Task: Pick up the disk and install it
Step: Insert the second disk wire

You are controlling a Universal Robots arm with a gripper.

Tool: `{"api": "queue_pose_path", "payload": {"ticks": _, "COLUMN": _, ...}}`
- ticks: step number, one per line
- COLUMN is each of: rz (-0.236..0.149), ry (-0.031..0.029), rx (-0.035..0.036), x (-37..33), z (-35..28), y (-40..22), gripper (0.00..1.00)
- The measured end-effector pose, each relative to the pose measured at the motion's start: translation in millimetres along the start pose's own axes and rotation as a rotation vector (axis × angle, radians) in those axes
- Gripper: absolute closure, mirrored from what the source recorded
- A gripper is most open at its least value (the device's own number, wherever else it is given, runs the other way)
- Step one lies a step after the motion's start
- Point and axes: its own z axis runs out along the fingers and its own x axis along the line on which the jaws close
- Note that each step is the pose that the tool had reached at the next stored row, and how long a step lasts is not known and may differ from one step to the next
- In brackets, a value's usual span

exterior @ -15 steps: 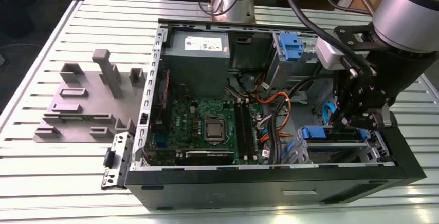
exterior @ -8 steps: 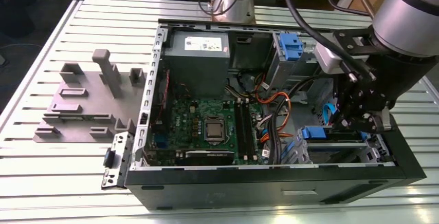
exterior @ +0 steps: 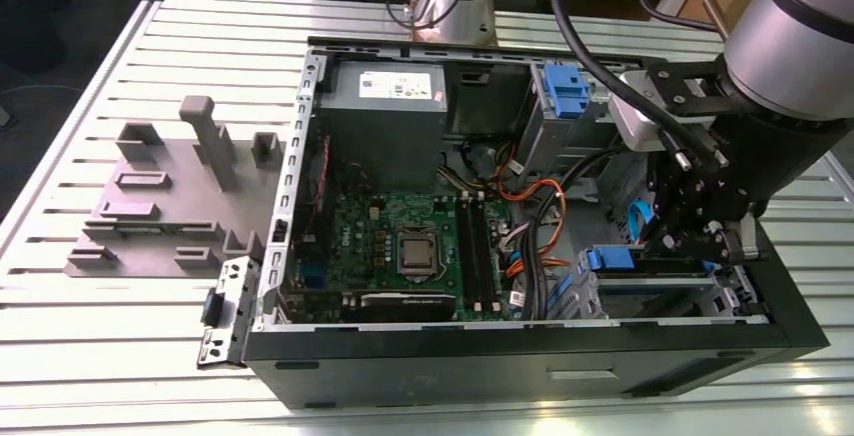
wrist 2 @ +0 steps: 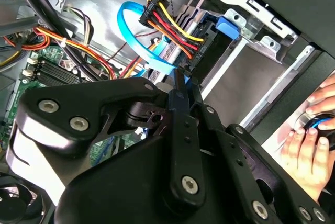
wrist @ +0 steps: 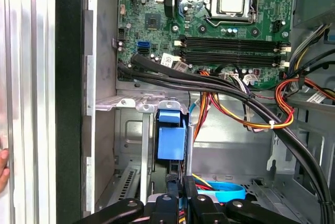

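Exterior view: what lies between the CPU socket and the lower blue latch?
In the exterior view, the RAM slots and then a tangle of orange, black and blue cables lie between the CPU socket and the lower blue latch.

The disk (blue carrier end showing) sits low inside the case's drive bay.
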Motion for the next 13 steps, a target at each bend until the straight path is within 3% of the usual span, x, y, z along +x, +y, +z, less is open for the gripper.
{"api": "queue_pose_path", "payload": {"ticks": 8, "rz": 0.000, "ry": -0.0011, "rx": 0.0010, "x": 0.3, "z": 0.4, "y": 0.1, "gripper": 0.84}}
{"api": "queue_pose_path", "payload": {"ticks": 11, "rz": 0.001, "ry": -0.0058, "rx": 0.0010, "x": 0.8, "z": 0.9, "y": 0.2, "gripper": 0.84}}
{"api": "queue_pose_path", "payload": {"ticks": 13, "rz": 0.001, "ry": -0.0121, "rx": 0.0012, "x": 1.6, "z": 1.4, "y": 0.3, "gripper": 0.84}}
